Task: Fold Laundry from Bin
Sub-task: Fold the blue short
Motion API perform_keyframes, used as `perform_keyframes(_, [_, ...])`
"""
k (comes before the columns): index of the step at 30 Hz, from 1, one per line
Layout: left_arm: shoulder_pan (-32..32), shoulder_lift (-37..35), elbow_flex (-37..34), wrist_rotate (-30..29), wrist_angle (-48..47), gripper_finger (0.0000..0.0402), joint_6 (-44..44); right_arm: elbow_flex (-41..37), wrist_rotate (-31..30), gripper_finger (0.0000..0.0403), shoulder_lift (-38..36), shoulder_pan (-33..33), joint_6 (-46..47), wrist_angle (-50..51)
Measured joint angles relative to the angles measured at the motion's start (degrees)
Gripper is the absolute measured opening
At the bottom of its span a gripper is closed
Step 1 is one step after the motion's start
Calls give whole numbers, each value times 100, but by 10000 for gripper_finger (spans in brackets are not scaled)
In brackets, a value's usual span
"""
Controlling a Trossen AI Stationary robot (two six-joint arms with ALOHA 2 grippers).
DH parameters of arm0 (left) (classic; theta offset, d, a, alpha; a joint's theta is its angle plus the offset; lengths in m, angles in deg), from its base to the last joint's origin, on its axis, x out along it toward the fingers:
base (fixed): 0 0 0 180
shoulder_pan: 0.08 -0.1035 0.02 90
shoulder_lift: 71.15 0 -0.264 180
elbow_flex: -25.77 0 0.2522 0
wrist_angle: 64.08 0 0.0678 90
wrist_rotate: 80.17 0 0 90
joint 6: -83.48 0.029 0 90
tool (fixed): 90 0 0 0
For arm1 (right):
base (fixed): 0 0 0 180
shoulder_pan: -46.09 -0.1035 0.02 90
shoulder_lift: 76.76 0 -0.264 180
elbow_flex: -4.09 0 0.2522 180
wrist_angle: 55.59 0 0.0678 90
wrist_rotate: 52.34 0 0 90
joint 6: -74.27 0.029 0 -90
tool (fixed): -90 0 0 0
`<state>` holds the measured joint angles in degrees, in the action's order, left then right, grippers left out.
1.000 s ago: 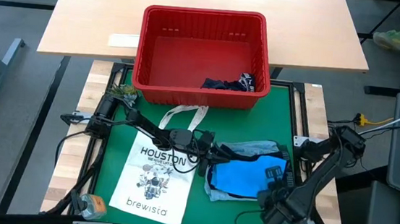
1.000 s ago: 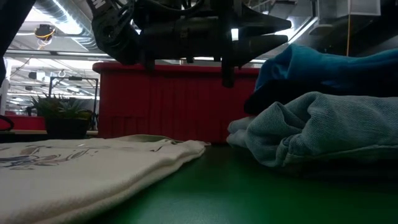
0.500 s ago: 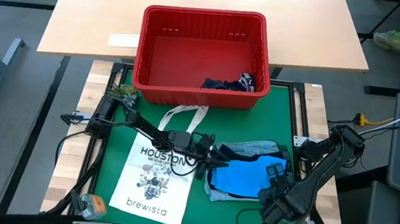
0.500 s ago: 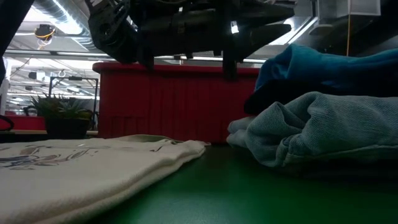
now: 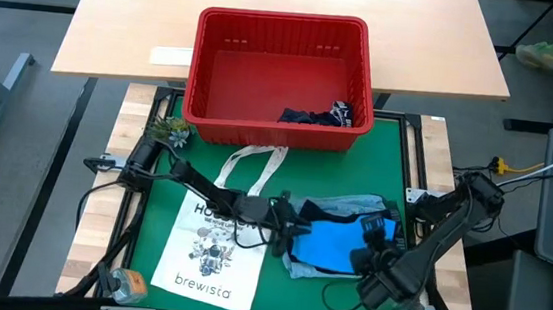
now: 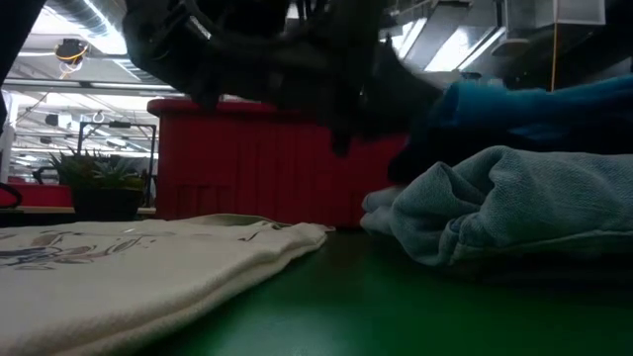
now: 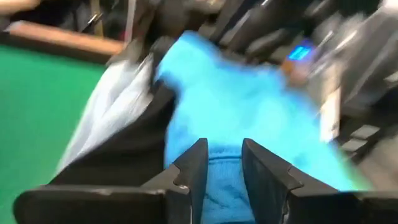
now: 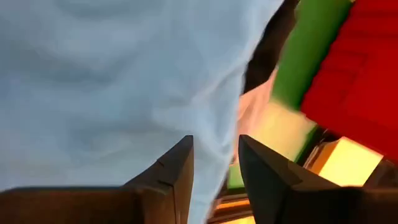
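Observation:
A pile of laundry lies on the green mat. A bright blue garment point(image 5: 329, 245) is on top of a light blue denim shirt point(image 5: 352, 204), with dark cloth point(image 7: 124, 155) beside them. My left gripper point(image 5: 288, 224) is at the pile's left end, part open at the bright blue garment. My right gripper point(image 5: 369, 245) slants down over the pile's right end. Its fingers stand apart, close over pale blue cloth point(image 8: 112, 81); I cannot tell whether they touch it. A dark navy garment point(image 5: 310, 116) lies in the red bin point(image 5: 283, 20). My left gripper point(image 7: 222, 165) has its two fingers apart at the bright blue garment's left edge point(image 7: 222, 186). It comes in almost level from the table's left. The garment lies on the pile behind the fingers.
The white tote bag point(image 5: 213, 245) lies flat on the mat's left half, under my left arm. The bin stands at the mat's far edge, against a wooden table point(image 5: 127, 32). A small plant point(image 5: 169, 126) sits at the mat's far left corner.
My left gripper has moved a little toward the table's near edge and down, rolling as it went, and stays at the bright blue garment's left end. My right gripper has shifted slightly toward the mat's far side over the pile.

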<state>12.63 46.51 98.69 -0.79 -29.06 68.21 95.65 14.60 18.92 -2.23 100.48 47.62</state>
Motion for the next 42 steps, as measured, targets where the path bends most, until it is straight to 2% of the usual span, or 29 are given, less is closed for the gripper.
perform_keyframes(7, [0,-7,7,-460,-1511,94,-75,-1264,551,127,0,0,190,-644])
perform_keyframes(13, [-7,-9,7,-613,-1379,94,-63,-1908,1270,127,0,0,373,-739])
perform_keyframes(17, [-5,-4,4,-642,-1053,94,-57,-1730,1323,127,0,-2,354,-462])
perform_keyframes(22, [-5,-4,0,-533,-516,94,145,-1125,1213,127,0,-2,352,83])
perform_keyframes(32, [-4,-2,-3,-338,602,94,232,-168,1004,127,-39,-4,333,48])
perform_keyframes(38, [93,-2,-4,165,733,94,75,-62,1018,127,-39,-9,347,-450])
perform_keyframes(42, [309,-2,-5,308,359,94,105,-209,1020,127,-39,-9,336,-1134])
